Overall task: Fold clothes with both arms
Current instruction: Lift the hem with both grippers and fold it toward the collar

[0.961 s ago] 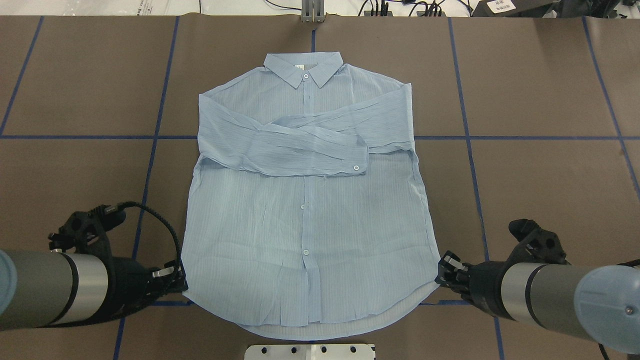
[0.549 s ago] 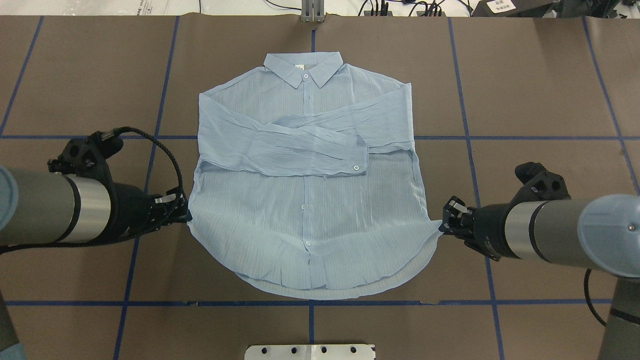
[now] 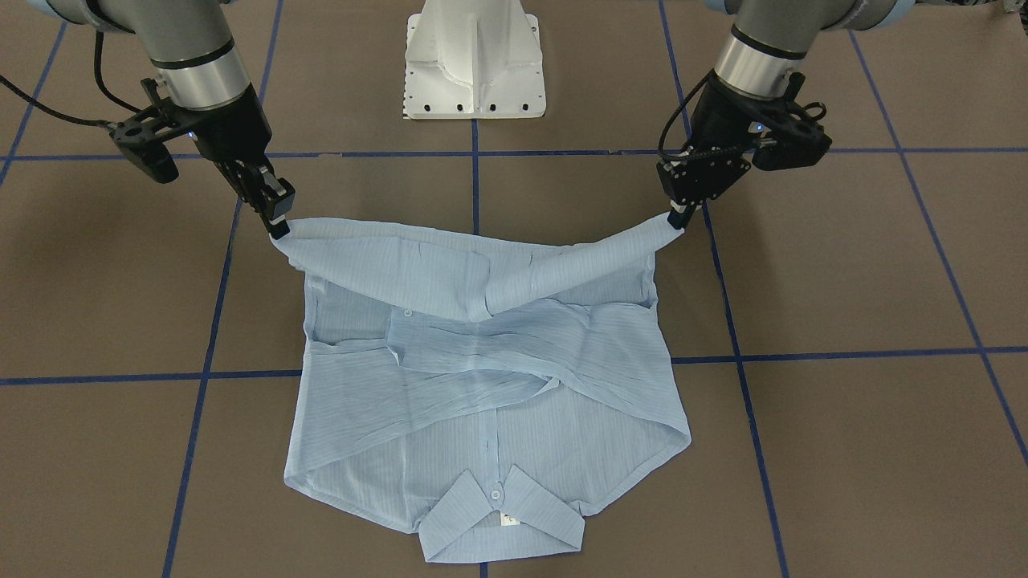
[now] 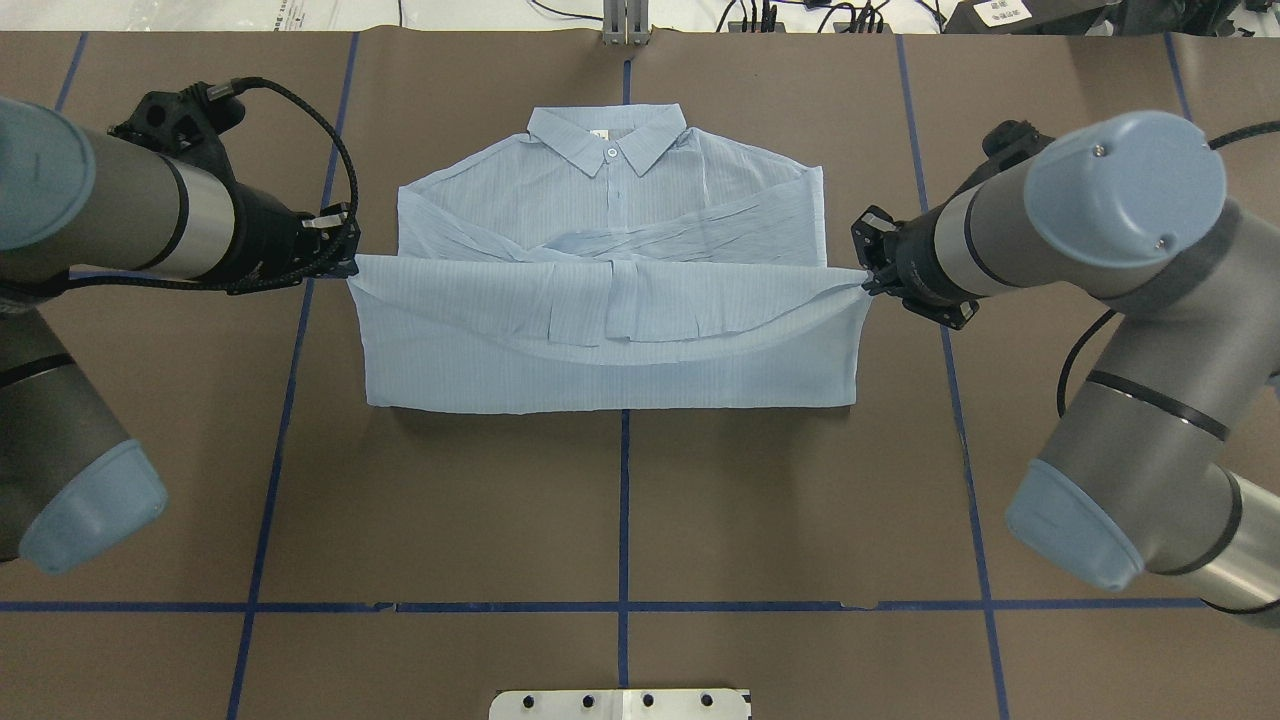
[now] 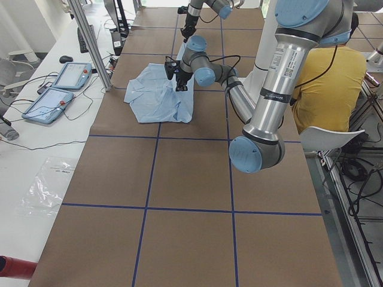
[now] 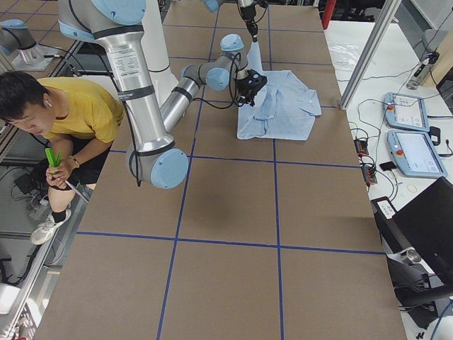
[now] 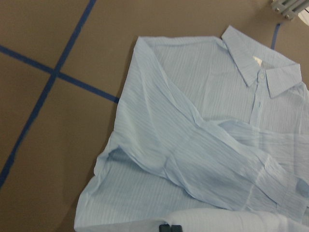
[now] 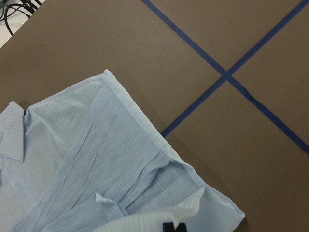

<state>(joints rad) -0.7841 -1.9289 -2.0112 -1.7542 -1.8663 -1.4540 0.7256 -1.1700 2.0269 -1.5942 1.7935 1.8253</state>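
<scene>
With sleeves (image 4: 720, 232) crossed, left gripper (image 4: 347, 263) and right gripper (image 4: 864, 279) are clamping the hem corners of the shirt (image 4: 610, 375) mid-fold, collar (image 4: 608, 140) lying uncovered ahead of them.

A person in yellow (image 6: 81, 106) crouches beside the brown table (image 6: 226, 212).

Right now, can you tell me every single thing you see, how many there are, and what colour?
shirt: 1, light blue, mid-table, hem half folded toward the collar
table: 1, brown cover, under everything
tape lines: several, blue, a grid on the table
pedestal base: 1, white, at the table's robot side
control tablets: 2, grey with blue screens, on the white side bench
person: 1, yellow top, crouched beside the table
left arm, right arm: 2, silver-grey with light-blue caps, either side of the shirt
left end effector, right end effector: 2, black, each shut on a hem corner
</scene>
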